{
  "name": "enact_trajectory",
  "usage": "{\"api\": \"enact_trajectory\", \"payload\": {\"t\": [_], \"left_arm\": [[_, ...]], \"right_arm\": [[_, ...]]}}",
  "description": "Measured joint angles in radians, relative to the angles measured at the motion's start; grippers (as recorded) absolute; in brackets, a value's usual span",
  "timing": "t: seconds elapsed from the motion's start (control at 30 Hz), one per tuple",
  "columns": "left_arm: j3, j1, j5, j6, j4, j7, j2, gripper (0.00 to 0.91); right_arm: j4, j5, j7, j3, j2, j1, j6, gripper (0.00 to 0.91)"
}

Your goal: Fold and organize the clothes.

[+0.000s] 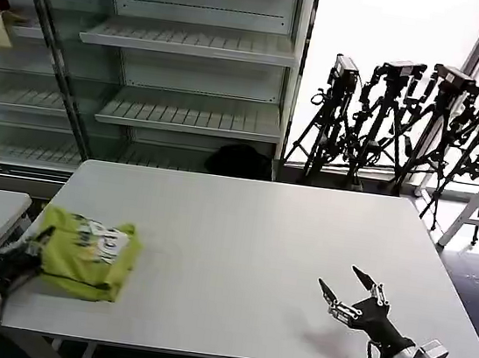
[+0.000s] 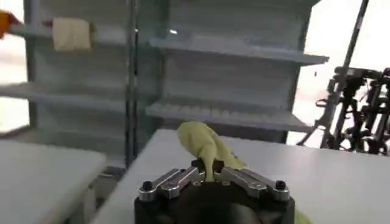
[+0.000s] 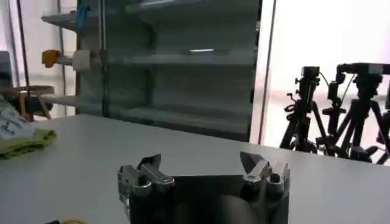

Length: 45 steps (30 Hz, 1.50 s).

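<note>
Head view puts the T-shirt (image 1: 86, 256) bundled at the table's (image 1: 238, 258) near left corner, the left gripper (image 1: 33, 251) clamped on its edge (1 ridge of cloth rises between the closed jaws). The right gripper (image 1: 353, 293) hovers open, well apart. To place it neatly, I'd lower the bundle flat before letting go.

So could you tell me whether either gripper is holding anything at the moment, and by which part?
The left gripper is shut on the T-shirt, pinching a bunched fold at its edge. The right gripper is open, holding nothing.
</note>
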Motion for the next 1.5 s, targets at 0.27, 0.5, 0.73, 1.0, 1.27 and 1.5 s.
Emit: {"api": "enact_trajectory", "payload": {"t": [0.27,0.5,0.73,1.0,1.27,1.5], "left_arm": [[-0.129,-0.014,0.033,-0.033,0.042,0.109,0.195,0.000],[0.036,-0.052,0.241,-0.120,0.094,0.225,0.192,0.000],[0.292,-0.112,0.403,-0.168,0.121,0.268,0.103,0.010],[0.458,-0.204,0.470,-0.166,0.100,0.249,0.082,0.030],[0.605,-0.322,0.477,-0.113,0.081,0.150,0.063,0.907],[0.706,-0.410,0.458,-0.048,0.022,0.030,0.046,0.907]], "right_arm": [[0.003,-0.002,-0.011,-0.003,-0.001,0.006,0.001,0.907],[0.009,-0.002,-0.012,0.004,0.000,0.001,0.000,0.907],[0.009,-0.008,-0.012,-0.003,0.004,0.003,0.000,0.907],[0.008,-0.019,-0.016,-0.003,0.016,-0.009,0.011,0.907],[0.011,-0.028,-0.010,-0.014,0.022,0.005,0.002,0.907],[0.009,-0.033,0.003,-0.034,0.031,0.030,-0.017,0.907]]}}
